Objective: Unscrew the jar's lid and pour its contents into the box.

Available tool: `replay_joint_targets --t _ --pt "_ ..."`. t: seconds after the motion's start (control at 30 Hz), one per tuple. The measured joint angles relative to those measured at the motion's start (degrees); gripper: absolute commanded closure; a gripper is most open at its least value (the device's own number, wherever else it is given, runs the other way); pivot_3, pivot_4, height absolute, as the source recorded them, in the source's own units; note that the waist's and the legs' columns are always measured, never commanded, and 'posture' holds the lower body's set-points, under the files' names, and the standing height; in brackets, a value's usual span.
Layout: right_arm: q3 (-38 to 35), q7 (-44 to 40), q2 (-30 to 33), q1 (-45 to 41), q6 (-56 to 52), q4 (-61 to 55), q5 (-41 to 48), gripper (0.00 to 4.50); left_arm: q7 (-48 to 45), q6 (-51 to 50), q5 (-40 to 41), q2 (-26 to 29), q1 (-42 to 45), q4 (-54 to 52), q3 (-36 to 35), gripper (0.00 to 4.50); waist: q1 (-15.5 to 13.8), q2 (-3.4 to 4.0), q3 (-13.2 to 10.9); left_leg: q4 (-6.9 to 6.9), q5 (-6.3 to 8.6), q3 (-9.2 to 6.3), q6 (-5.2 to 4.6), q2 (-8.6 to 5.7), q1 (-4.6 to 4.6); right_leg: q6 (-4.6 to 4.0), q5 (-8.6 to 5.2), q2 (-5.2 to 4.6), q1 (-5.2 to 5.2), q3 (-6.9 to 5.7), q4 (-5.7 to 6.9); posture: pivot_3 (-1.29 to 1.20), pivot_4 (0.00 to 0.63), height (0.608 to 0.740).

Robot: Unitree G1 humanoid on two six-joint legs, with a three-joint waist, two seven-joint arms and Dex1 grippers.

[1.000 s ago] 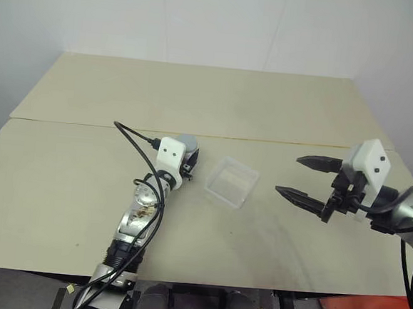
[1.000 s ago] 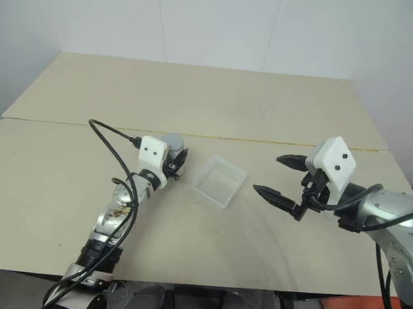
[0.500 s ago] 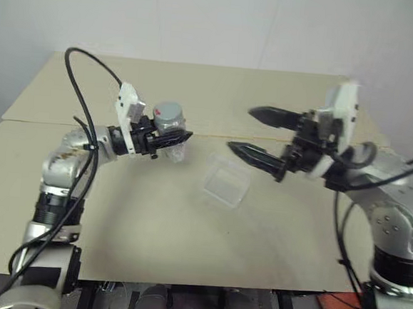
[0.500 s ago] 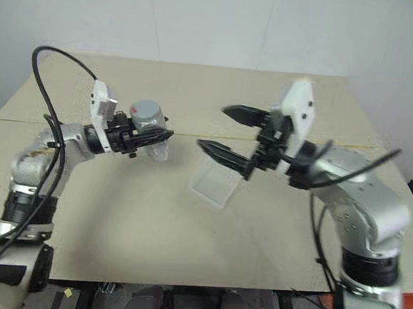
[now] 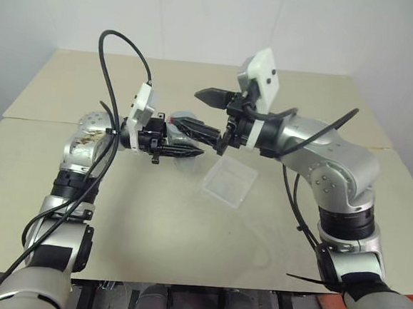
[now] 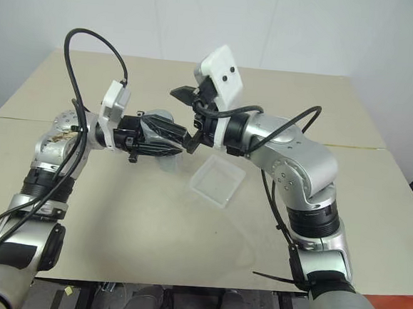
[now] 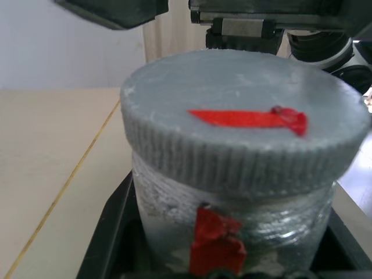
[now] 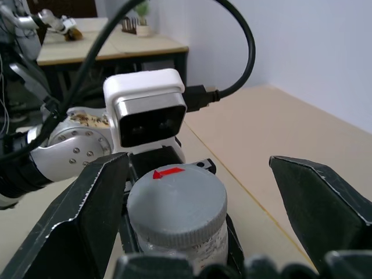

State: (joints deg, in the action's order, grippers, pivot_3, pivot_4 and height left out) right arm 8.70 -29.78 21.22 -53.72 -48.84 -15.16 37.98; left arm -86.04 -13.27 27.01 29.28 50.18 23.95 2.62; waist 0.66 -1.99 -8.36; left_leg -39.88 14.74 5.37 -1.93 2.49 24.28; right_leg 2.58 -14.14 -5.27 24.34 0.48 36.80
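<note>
Centre frame: left gripper [image 5: 182, 142] clamps the jar [image 8: 177, 244] aloft, left of the box [image 5: 229, 183]. Right gripper [image 8: 197, 195] gapes by the lid [image 7: 244, 125]. Ribbed rim should grip well; jar likely light, rigid.

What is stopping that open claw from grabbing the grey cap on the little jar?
Nothing visible. The right gripper is open, one finger over the lid and the other behind it, with nothing between. The left gripper holds the jar by its body, below the lid, leaving the lid's rim free.
</note>
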Motion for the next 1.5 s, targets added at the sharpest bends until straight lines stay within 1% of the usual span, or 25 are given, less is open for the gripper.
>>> replay_joint_targets --t 0.2,0.5,0.6,0.7,0.73,0.97,1.07,1.17,1.3,1.33,1.5 --pt "0.1 -1.7 -1.0 -0.9 -1.4 0.7 -0.7 0.00 -0.2 2.2 -2.4 -0.6 1.1 2.0 0.5 2.56 0.1 0.00 0.0 0.01 0.04 -0.22 -0.07 0.01 -0.01 0.00 0.00 0.00 0.01 -0.01 0.02 0.00 0.150 0.740" --pt "1.8 -2.7 -2.0 -0.6 -1.8 0.6 -2.0 0.00 -0.2 2.5 -3.0 -0.7 1.1 2.0 0.5 2.56 0.1 0.00 0.0 0.00 0.05 -0.33 -0.08 0.01 -0.01 0.00 0.00 0.00 0.01 0.00 0.03 0.00 0.150 0.740" --pt "2.0 -2.7 -2.2 -0.6 -1.8 0.6 -2.9 0.58 -0.1 2.4 -3.0 -0.7 1.1 1.8 0.5 2.56 0.1 0.00 0.0 0.01 0.05 -0.34 -0.08 0.01 -0.01 0.00 0.00 0.00 0.02 0.00 0.04 0.00 0.150 0.740" --pt "2.3 -2.7 -2.2 -0.6 -1.8 0.6 -3.9 1.57 -0.1 2.2 -3.0 -0.7 1.1 1.7 0.5 2.56 0.2 0.00 0.0 0.01 0.05 -0.34 -0.08 0.01 -0.01 0.00 0.00 0.00 0.02 0.00 0.03 0.00 0.150 0.740" --pt "2.2 -2.7 -2.4 -0.5 -1.7 0.7 -4.1 1.79 0.0 2.3 -3.0 -0.6 1.0 1.7 0.5 2.56 0.2 0.01 0.0 0.01 0.05 -0.34 -0.08 0.01 0.00 0.00 0.00 0.00 0.02 0.00 0.03 0.00 0.150 0.740" --pt "2.2 -3.5 -2.8 -0.4 -1.6 0.8 -5.3 1.79 -0.1 2.0 -3.0 -0.4 0.8 1.5 0.5 2.56 0.1 0.01 0.0 0.00 0.05 -0.34 -0.09 0.01 -0.01 0.00 0.00 0.00 0.02 0.00 0.04 0.00 0.150 0.740" --pt "2.4 -5.0 -2.5 -0.4 -0.8 1.2 -5.8 1.79 -0.6 1.9 -2.9 -0.4 0.9 1.5 0.5 2.56 0.1 0.01 0.0 0.01 0.05 -0.34 -0.08 0.01 0.00 0.00 0.00 0.00 0.02 -0.01 0.03 0.00 0.150 0.740" --pt "2.8 -10.9 -1.4 -0.1 3.0 2.4 -5.6 1.79 -4.0 1.7 -1.6 0.2 0.9 1.2 1.1 2.56 0.2 0.01 0.0 0.01 0.05 -0.31 -0.09 0.00 -0.01 0.00 0.00 0.01 0.02 -0.01 0.01 0.00 0.150 0.740" --pt "2.3 -25.8 0.8 0.0 10.3 5.9 -2.8 1.79 -6.2 0.9 7.5 5.5 0.8 -3.8 8.6 2.56 0.1 0.03 0.0 0.00 0.10 -0.39 -0.17 0.02 -0.02 0.00 0.00 0.00 -0.03 0.00 -0.01 0.00 0.150 0.740" --pt "2.1 -28.4 0.9 -0.1 11.3 6.9 -2.4 1.79 -6.3 0.8 9.2 6.1 0.8 -4.5 9.9 2.56 0.1 0.03 0.0 -0.01 0.10 -0.39 -0.18 0.01 -0.04 0.01 0.00 0.00 -0.04 0.02 0.00 0.00 0.150 0.740" --pt "2.5 -45.4 -0.3 -4.5 16.0 18.3 -0.5 1.79 -6.3 0.0 18.3 10.5 0.9 -8.1 17.1 2.56 0.3 0.04 0.0 -0.02 0.10 -0.37 -0.18 0.05 -0.11 0.00 0.00 0.06 -0.03 0.06 0.10 0.00 0.150 0.740"
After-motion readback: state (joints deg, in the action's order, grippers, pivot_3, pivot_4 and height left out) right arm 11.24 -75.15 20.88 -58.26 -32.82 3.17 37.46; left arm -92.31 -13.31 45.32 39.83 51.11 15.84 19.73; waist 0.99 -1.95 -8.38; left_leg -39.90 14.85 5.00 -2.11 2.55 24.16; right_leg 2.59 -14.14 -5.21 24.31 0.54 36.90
